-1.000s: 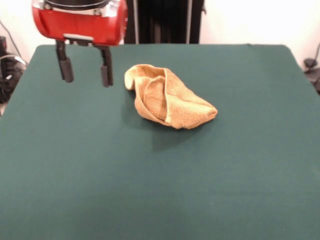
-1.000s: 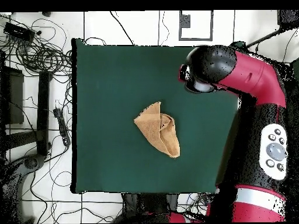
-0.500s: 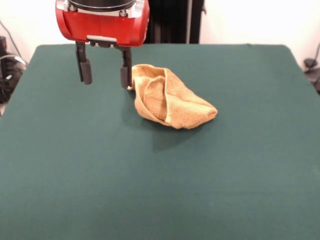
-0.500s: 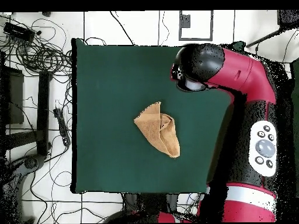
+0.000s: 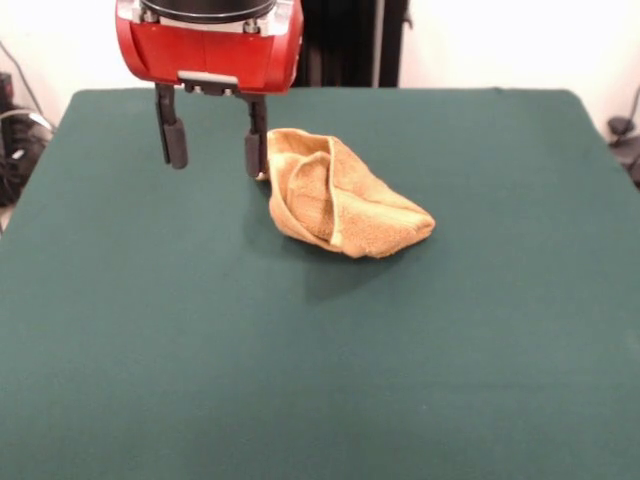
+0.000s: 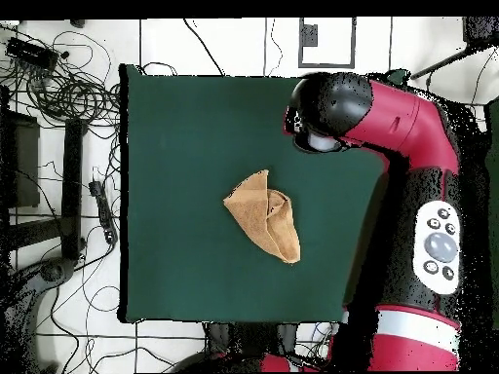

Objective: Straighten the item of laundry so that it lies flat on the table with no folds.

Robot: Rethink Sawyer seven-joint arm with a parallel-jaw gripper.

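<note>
One small golden yellow-orange terry-cloth towel (image 5: 338, 203) lies crumpled and folded over itself near the middle of the large table with a dark green felt-like top (image 5: 320, 350), its paler hemmed edge curling across the heap. Left of centre in the front view, the red and black arm's gripper (image 5: 215, 148) hangs with its two dark fingers spread apart, the right one just beside the towel's far left corner.

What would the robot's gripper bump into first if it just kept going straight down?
Probably the bare green table. The open gripper points down just beside the crumpled yellow towel, and one finger may brush the towel's edge; depth is hard to judge.
</note>
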